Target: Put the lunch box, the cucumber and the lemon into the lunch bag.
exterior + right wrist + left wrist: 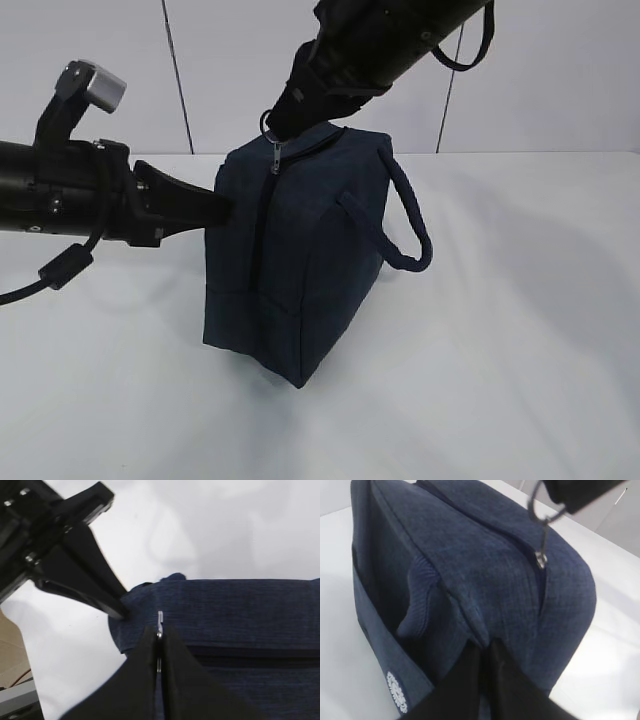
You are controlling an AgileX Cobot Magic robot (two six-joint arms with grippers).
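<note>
I see the white table filling the lower half of the exterior view, and the lunch bag stands upright on it at the middle of the frame, a boxy dark navy fabric bag. Its loop handle hangs off the side facing right. The zipper runs down the end facing the camera and looks closed there, so I cannot see inside the bag or tell what it holds.

In the left wrist view a small round white logo sits at the lower left of the frame, on a band low on the bag; I cannot read any writing on it.

My left end effector comes in from the left edge of the exterior view, level with the bag's upper part. Its fingers are clenched on a pinch of the bag's fabric, beside the zipper.

My right end effector comes down from the top of the frame to the bag's upper corner. In the right wrist view its fingers are pressed together on the metal ring pull, which hangs just above the zipper's top.
</note>
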